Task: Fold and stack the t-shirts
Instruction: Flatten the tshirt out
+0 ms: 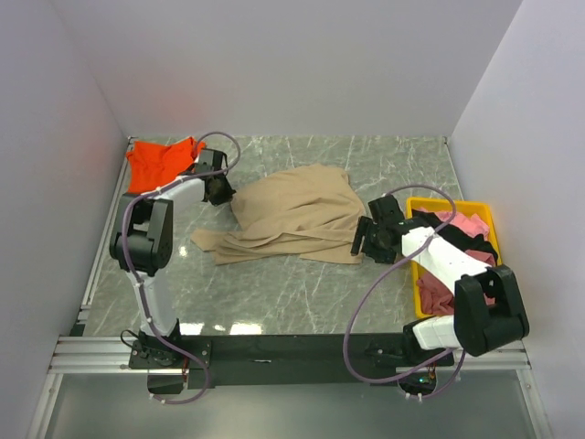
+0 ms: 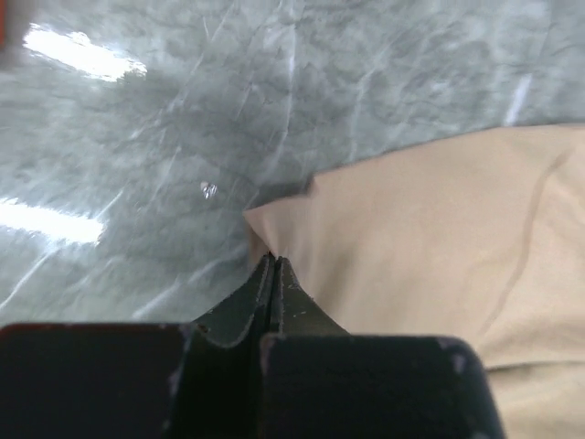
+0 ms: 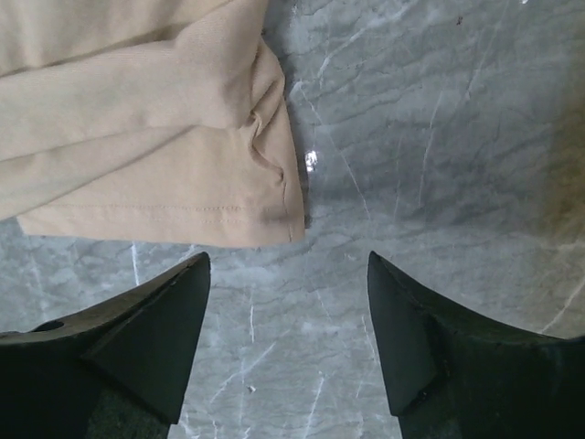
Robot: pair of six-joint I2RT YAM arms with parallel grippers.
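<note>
A large tan t-shirt [image 1: 292, 215] lies crumpled in the middle of the marble table. My left gripper [image 1: 219, 190] is at its back left corner. In the left wrist view its jaws are shut [image 2: 272, 260], with the tips meeting right on the tan cloth's edge [image 2: 411, 238], pinching it. My right gripper [image 1: 366, 240] is open and empty by the shirt's right hem. In the right wrist view [image 3: 288, 265] it hovers over bare table, with the hem corner [image 3: 228, 206] just ahead. An orange-red t-shirt [image 1: 160, 163] lies at the back left. Pink [image 1: 466, 222] and dark [image 1: 480, 245] shirts lie in the tray.
A yellow plastic tray [image 1: 416, 206] stands at the right edge, under the right arm. White walls close in the table on the left, back and right. Bare marble [image 1: 292, 293] runs between the tan shirt and the arm bases.
</note>
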